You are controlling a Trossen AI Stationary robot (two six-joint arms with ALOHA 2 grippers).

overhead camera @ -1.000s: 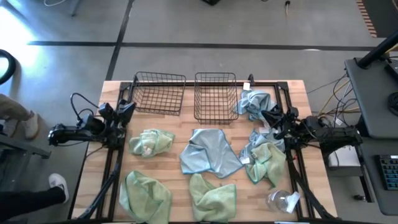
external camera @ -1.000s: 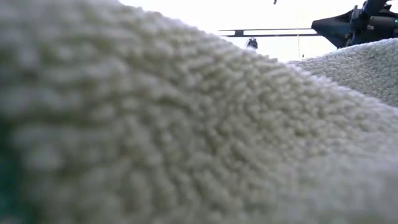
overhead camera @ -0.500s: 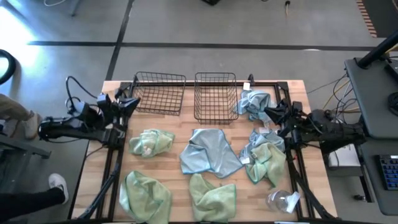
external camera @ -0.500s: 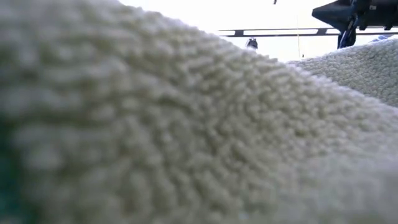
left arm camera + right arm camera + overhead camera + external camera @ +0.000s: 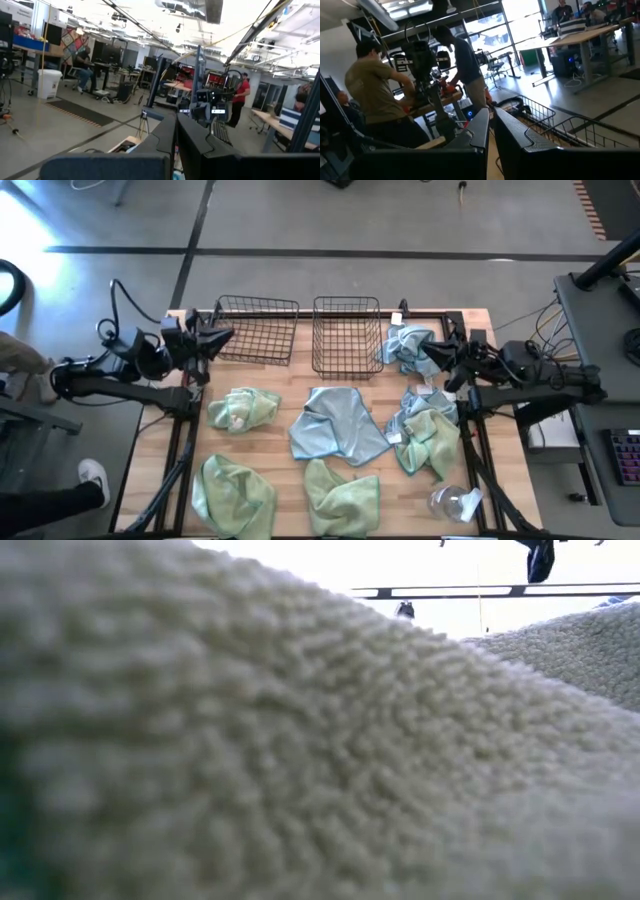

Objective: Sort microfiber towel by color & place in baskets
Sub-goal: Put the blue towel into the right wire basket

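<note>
Two black wire baskets point(image 5: 258, 330) point(image 5: 347, 335) stand side by side at the table's far edge. Green microfiber towels point(image 5: 243, 408) point(image 5: 232, 492) point(image 5: 342, 495) lie crumpled on the wood, and another green one point(image 5: 432, 442) lies at the right. Pale blue towels lie in the middle point(image 5: 335, 425) and at the right point(image 5: 410, 345) point(image 5: 415, 402). My left gripper point(image 5: 225, 336) is shut, raised beside the left basket and holding nothing. My right gripper point(image 5: 426, 351) is shut too, raised over the far-right blue towel. Both point about level point(image 5: 176, 117) point(image 5: 490, 111).
A clear plastic item point(image 5: 455, 502) lies at the near right corner. A black frame point(image 5: 470, 315) runs round the table's edges. In the low view a towel point(image 5: 300, 740) right at the lens hides nearly everything. People stand at benches beyond the table point(image 5: 375, 85).
Both arms have risen higher over the table, and their grippers have turned somewhat. The left gripper has also drifted toward the far edge and the left basket. Both stayed shut. No towel has moved.
</note>
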